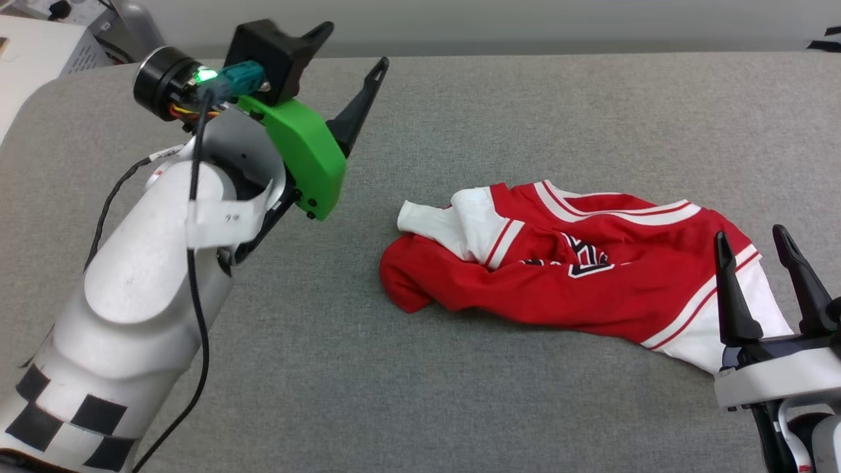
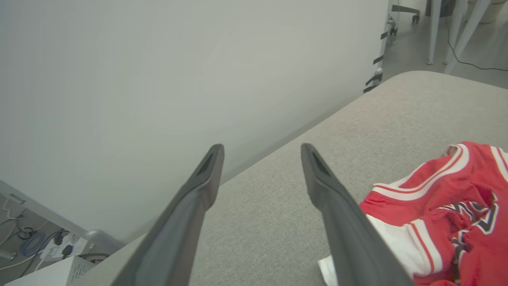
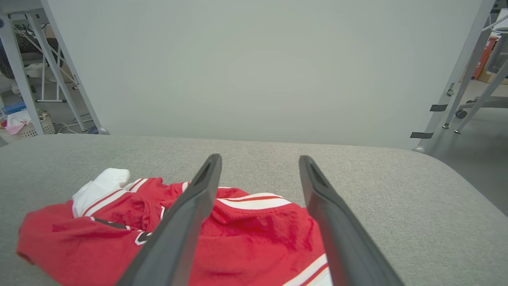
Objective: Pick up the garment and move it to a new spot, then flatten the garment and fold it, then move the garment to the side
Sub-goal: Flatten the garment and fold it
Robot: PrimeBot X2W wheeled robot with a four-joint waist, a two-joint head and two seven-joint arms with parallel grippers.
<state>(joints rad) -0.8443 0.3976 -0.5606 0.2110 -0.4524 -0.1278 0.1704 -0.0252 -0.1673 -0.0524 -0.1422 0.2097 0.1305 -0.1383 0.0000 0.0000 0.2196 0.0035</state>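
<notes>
Head view: left gripper [image 1: 353, 46] raised high, right gripper [image 1: 750, 234] raised over the garment's [image 1: 591, 289] right end, both spread wide and empty, grey table [image 1: 368, 394] stretching between.

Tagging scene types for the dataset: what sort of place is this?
Most likely a robotics lab or test bay, not a home. The garment lies on a grey fabric-covered table backed by a plain pale panel; beyond it stand metal frame legs, plus a power strip with loose cables.

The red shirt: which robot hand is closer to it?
Right. The right gripper is raised over one end of the shirt; the left gripper is raised, apart from the other end.
</notes>
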